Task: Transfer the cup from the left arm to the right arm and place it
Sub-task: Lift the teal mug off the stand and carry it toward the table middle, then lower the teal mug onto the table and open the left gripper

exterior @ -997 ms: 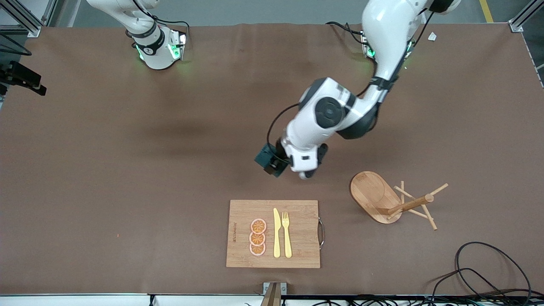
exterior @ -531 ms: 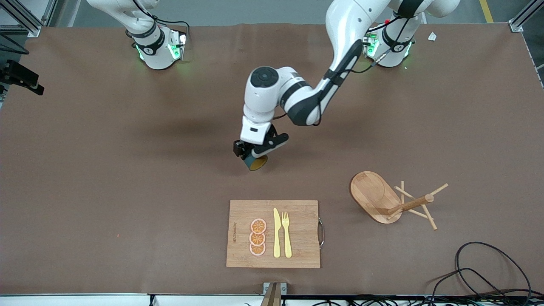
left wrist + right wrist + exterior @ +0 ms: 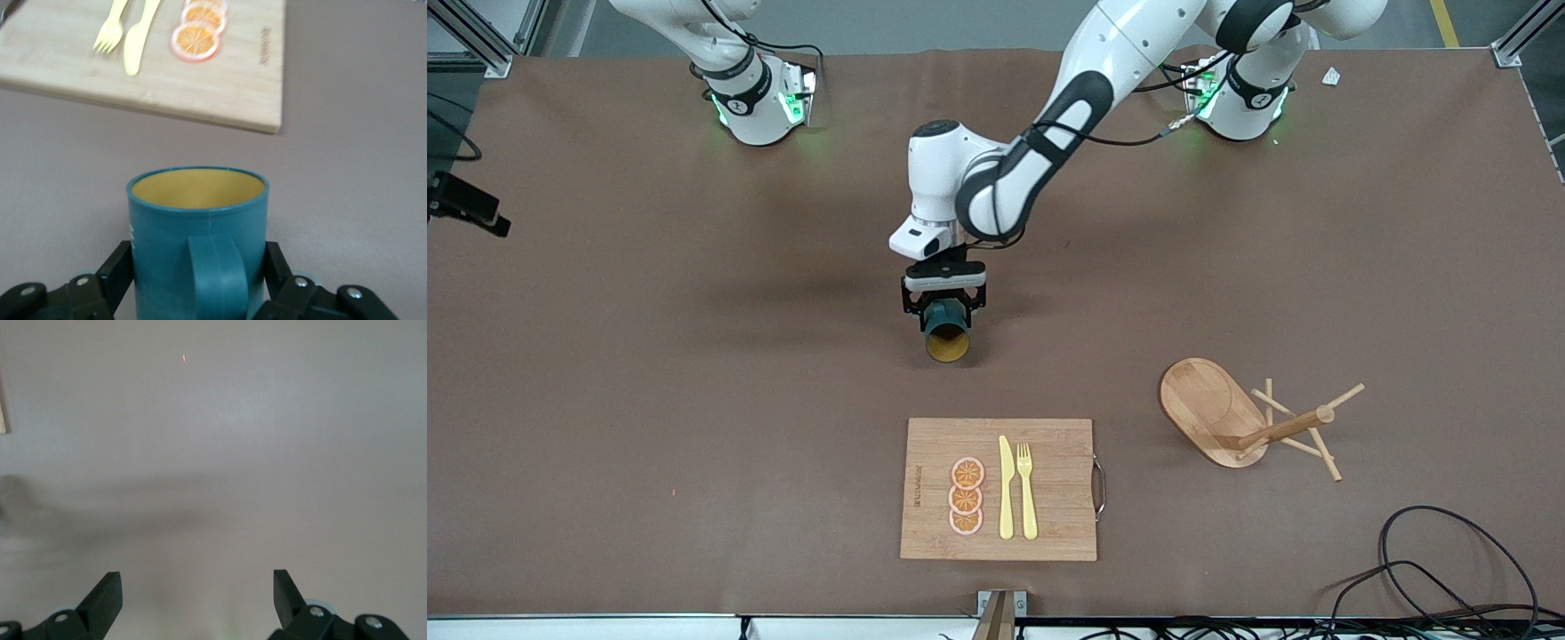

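Presently my left gripper (image 3: pixel 944 307) is clamped on the cup (image 3: pixel 946 331), one finger on each side of its teal body, and it hangs over bare table near the middle, above the stretch between the two bases and the cutting board (image 3: pixel 998 489). The cup is held tipped, its open mouth turned toward the front camera so that the ochre inside shows. In my left wrist view the cup (image 3: pixel 197 240) fills the space between the fingers (image 3: pixel 113 273), its handle facing the wrist camera and its rim level across the frame. I cannot tell whether the cup touches the table.

My right gripper (image 3: pixel 197 590) stands wide apart with nothing between its fingers; its wrist view shows only plain brown table (image 3: pixel 267 453) below it. Of that arm the front view shows the base at its own end of the table and the gripper's dark fingers at the left edge of the frame, so the right arm waits.

Outward from the cup, the cutting board lies nearer the front camera. On it rest three orange slices (image 3: pixel 966 496) in a row, and beside them a yellow knife (image 3: pixel 1006 487) and a yellow fork (image 3: pixel 1027 489) lying parallel; a metal handle (image 3: pixel 1100 487) sits on the board's edge toward the left arm's end. A wooden mug rack (image 3: pixel 1254 422) stands upright on the table toward the left arm's end, well apart from the cup. A black cable (image 3: pixel 1449 560) coils near the table's front corner at that same end.
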Available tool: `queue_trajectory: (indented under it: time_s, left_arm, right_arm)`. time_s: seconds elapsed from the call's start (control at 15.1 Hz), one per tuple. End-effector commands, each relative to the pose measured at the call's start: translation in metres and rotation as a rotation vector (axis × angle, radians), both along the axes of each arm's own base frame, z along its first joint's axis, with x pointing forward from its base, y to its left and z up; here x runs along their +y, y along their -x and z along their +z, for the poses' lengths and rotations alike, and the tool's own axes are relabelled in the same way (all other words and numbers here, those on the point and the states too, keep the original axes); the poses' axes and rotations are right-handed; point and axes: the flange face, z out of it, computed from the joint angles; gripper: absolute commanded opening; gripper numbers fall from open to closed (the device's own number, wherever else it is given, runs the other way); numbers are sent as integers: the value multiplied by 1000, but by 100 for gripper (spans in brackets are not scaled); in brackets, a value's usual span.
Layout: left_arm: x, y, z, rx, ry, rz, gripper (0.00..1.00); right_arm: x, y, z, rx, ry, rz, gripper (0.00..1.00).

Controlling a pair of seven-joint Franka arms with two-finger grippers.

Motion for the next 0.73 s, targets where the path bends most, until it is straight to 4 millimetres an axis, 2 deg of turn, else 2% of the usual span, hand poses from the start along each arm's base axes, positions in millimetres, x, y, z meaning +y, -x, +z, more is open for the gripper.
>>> queue_trajectory:
  time_s: [0.0, 0.2, 0.27, 0.4, 0.47, 0.53, 0.6, 0.66]
  left_arm:
    - [-11, 13, -4, -146, 2, -72, 66]
    - [-12, 29, -39, -288, -4, -140, 68]
    - [-12, 30, -43, -348, 4, -154, 69]
    - [-4, 32, -65, -436, -7, -169, 71]
    - [-2, 41, -81, -477, -27, -172, 70]
    - [-3, 51, -95, -508, -48, -182, 69]
    - [-1, 53, -104, -529, -63, -173, 71]
    - [-3, 69, -112, -540, -71, -177, 82]
  right_arm:
    - [-3, -5, -1, -25, 17, 2, 100]
    - [-3, -13, -2, -64, 23, 5, 100]
    - [-4, -15, -2, -75, 25, 2, 100]
    - [-5, -21, -11, -64, 25, 1, 100]
    - [-8, -24, -18, -59, 16, -7, 100]
    - [-9, -31, -33, -33, 13, -8, 100]
    - [-10, -36, -43, -17, 10, -8, 100]
    - [-12, -36, -44, -15, 10, -11, 100]
